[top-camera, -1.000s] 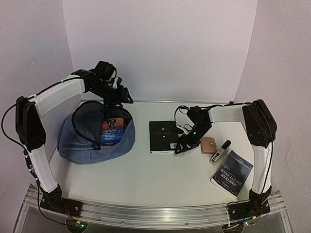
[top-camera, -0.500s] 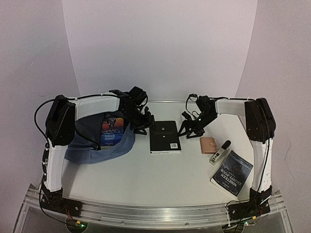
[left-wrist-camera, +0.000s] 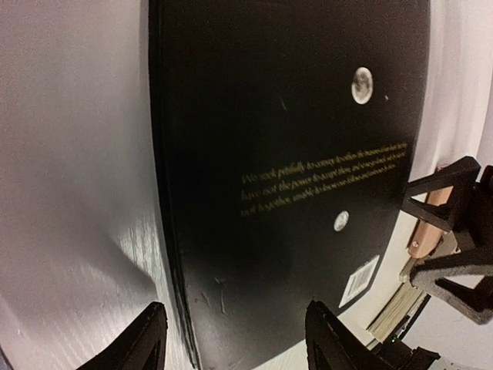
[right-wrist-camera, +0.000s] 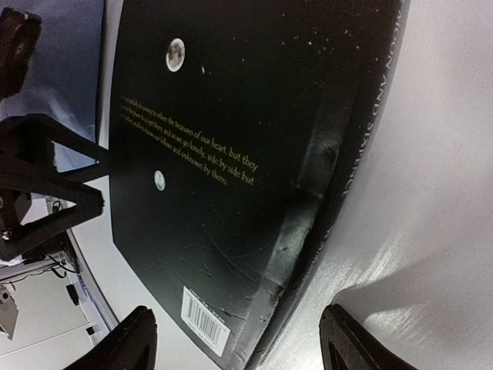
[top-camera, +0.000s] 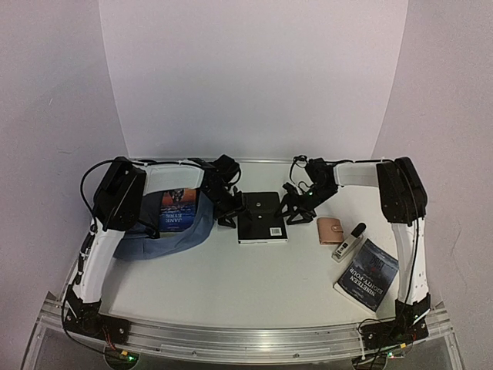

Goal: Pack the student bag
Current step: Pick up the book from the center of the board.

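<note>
Table: white tabletop, arm bases bolted at its near edge.
Student bag: soft slate-blue fabric backpack, lying at the left side of the table with its mouth open, partly under the left arm.
Black book: flat black hardcover with pale moon dots and a barcode, at the table's middle, just right of the bag.
Paperback: dark-covered book with white title lettering, near the right front corner.
Book in bag: blue-covered book reading "JANE", lying flat in the bag's mouth.
Left gripper: released, fingers spread astride the black book's left edge, clasping nothing.
Right gripper: released, fingers apart over the black book's right edge.
Wallet: tan leather square, right of the black book.
Marker: white tube with black cap, just beside the wallet.
</note>
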